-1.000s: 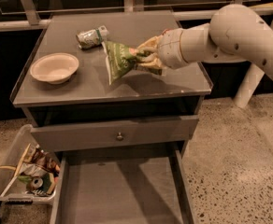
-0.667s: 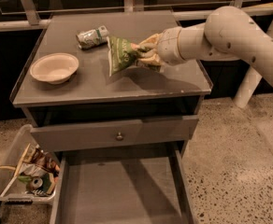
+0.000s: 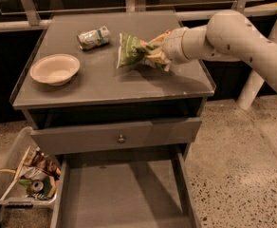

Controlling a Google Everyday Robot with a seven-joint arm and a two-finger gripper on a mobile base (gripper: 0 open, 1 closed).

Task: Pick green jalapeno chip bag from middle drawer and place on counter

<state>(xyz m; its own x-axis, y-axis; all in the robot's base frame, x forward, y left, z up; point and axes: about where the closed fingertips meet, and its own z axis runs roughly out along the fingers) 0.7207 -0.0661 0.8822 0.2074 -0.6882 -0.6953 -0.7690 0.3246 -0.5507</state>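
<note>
The green jalapeno chip bag (image 3: pixel 130 50) hangs over the right middle of the counter (image 3: pixel 100 87), its lower edge close to or touching the surface. My gripper (image 3: pixel 153 52) comes in from the right on a white arm and is shut on the bag's right end. The middle drawer (image 3: pixel 122 194) stands pulled open below, its grey floor bare.
A silver-green dented can (image 3: pixel 93 37) lies on the counter just left of the bag. A pale bowl (image 3: pixel 55 69) sits at the counter's left. The closed top drawer front has a round knob (image 3: pixel 121 138). A clear bin of rubbish (image 3: pixel 24 179) stands on the floor at lower left.
The gripper has carried the bag farther back over the counter and slightly to the right, farther from the can. The bag has swung more upright.
</note>
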